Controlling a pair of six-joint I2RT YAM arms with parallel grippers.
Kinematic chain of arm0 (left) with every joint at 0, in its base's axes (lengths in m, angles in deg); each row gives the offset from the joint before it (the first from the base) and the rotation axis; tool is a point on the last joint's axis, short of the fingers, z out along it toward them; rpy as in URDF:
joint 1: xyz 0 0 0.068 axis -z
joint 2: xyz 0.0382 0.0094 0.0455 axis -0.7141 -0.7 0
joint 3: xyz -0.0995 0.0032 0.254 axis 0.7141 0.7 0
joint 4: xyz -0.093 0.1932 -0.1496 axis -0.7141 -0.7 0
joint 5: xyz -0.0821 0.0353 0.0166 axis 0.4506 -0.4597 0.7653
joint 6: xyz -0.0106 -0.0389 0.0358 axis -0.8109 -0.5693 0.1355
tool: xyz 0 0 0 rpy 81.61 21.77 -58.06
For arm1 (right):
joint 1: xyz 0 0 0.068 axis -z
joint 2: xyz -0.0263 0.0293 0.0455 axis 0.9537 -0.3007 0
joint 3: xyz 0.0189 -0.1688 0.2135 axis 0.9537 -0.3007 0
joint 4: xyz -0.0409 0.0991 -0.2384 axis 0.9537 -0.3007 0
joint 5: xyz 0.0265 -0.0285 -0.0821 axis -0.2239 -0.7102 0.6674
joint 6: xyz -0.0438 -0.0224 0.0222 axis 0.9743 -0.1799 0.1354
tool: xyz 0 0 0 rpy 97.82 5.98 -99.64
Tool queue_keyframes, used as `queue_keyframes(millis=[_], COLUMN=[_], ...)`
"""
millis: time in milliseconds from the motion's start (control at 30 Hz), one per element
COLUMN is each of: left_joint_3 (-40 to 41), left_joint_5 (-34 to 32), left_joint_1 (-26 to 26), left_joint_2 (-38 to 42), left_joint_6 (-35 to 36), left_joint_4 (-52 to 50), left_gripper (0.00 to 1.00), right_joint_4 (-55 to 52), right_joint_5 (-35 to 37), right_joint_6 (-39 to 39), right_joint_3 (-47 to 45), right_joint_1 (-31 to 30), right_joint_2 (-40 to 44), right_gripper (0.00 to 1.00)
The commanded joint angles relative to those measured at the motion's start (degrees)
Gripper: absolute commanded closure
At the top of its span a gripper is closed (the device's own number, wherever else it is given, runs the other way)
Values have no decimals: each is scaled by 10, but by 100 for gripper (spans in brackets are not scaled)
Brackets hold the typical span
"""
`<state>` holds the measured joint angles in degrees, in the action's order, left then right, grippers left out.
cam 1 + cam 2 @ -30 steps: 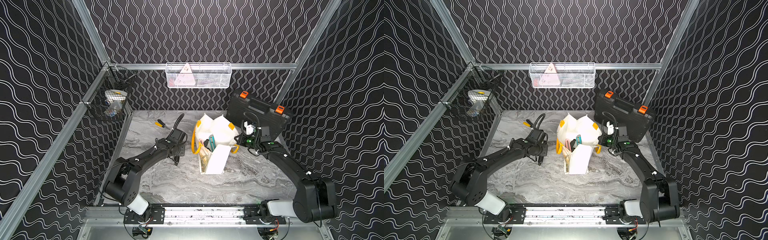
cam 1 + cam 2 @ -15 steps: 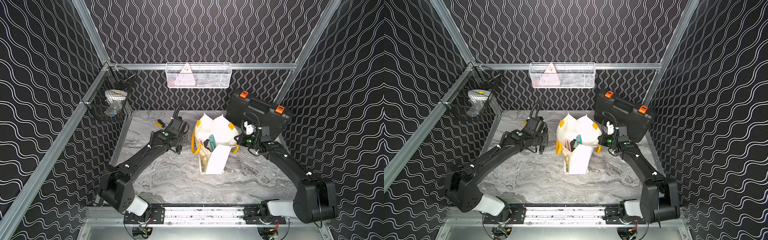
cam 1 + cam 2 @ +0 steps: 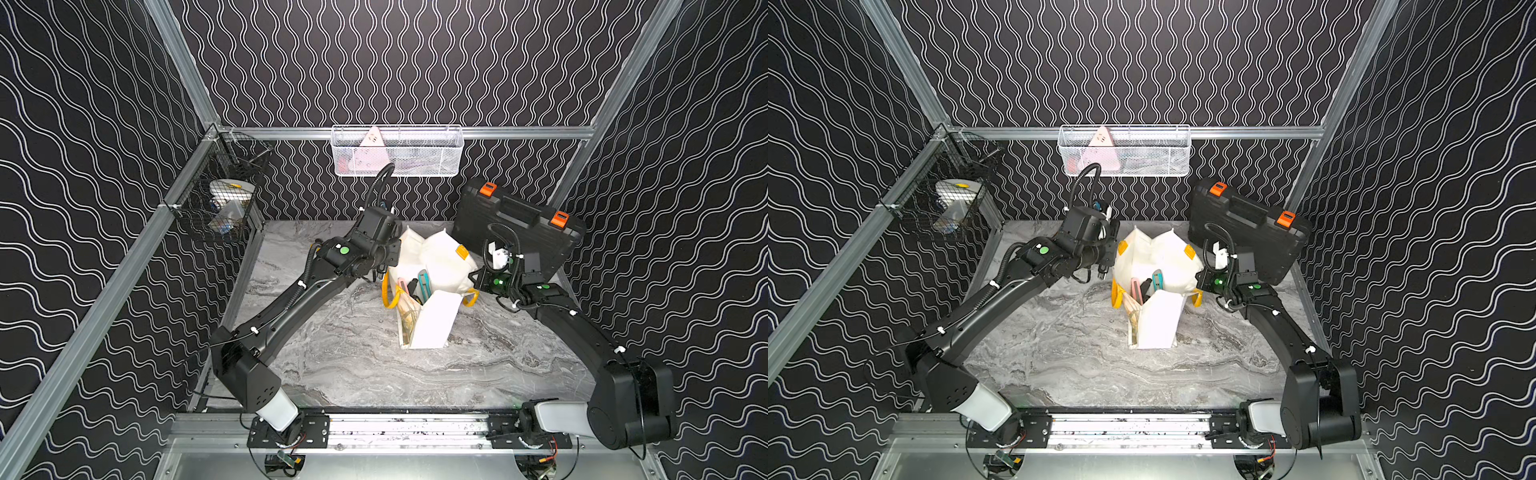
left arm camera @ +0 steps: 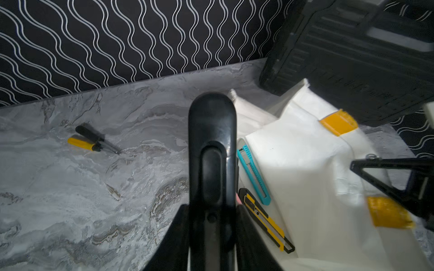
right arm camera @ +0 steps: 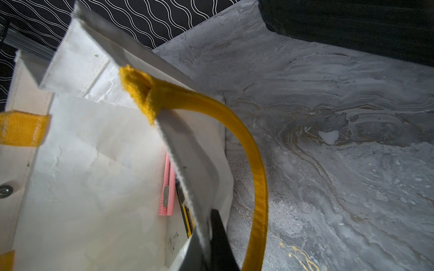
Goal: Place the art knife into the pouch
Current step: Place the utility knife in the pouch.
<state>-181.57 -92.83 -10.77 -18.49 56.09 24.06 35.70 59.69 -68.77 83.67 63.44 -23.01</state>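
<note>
In both top views my left gripper [image 3: 379, 266] hangs just beside the mouth of the pouch [image 3: 432, 324], its load hidden; the right gripper [image 3: 478, 279] sits at the opposite rim. Only the left wrist view shows the black art knife [image 4: 212, 145] clamped there, long axis straight out from the jaws, rounded end toward the back wall [image 4: 117, 42]. The right wrist view shows that gripper pinched tight on the cloth rim.
</note>
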Motion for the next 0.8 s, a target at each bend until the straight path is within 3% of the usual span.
queue_keyframes(millis=[0, 267, 567, 767], left_joint_3=[-40, -76, -86, -50], left_joint_5=[-9, 5, 54, 81], left_joint_1=[10, 52, 66, 67], left_joint_2=[-20, -71, -126, -147], left_joint_6=[24, 62, 108, 129], left_joint_4=[-15, 29, 67, 131], left_gripper=[72, 71, 72, 72], right_joint_4=[1, 0, 3, 3], right_joint_5=[-3, -2, -4, -3], right_joint_6=[-1, 0, 0, -1], right_joint_3=[4, 5, 7, 6], right_joint_1=[-1, -1, -1, -1], right_joint_2=[2, -1, -5, -3], right_gripper=[100, 100, 100, 100])
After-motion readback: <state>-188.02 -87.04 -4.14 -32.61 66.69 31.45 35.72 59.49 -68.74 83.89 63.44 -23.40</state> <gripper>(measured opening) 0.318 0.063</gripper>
